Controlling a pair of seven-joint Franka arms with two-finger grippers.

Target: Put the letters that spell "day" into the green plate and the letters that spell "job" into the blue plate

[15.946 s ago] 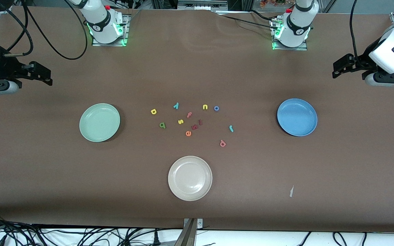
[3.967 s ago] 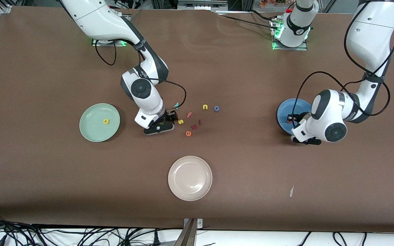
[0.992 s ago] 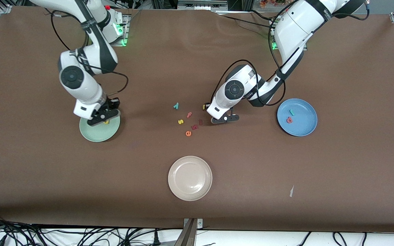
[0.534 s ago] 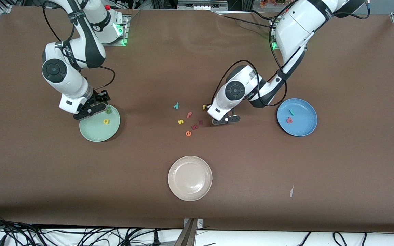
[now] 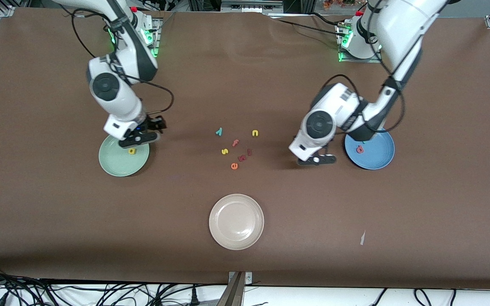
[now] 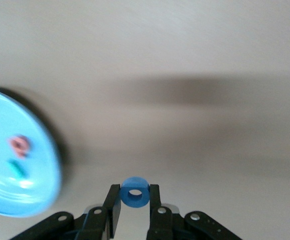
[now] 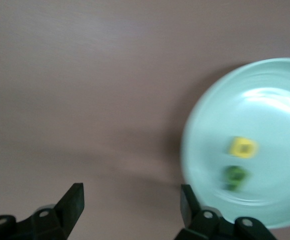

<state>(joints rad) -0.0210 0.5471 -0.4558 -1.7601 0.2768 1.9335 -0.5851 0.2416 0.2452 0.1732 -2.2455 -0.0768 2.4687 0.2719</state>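
Over the bare worktop (image 5: 419,204) right of centre in the front view, the left tool (image 6: 135,207) pinches the blue "o" (image 6: 135,191) between its fingers. The blue plate (image 5: 381,158), already holding the pink "b" (image 5: 360,149) and the teal "j" (image 6: 17,168), lies just beside that tool, toward the left arm's end of the worktop, so the carry should be short. At centre left, the right tool (image 7: 130,200) stands wide and empty over the edge of the green plate (image 5: 115,166), where the yellow "a" (image 5: 131,151) and the green "d" (image 7: 235,176) lie. The teal "y" (image 5: 219,131) lies among the loose letters mid-frame, closer to the right arm.
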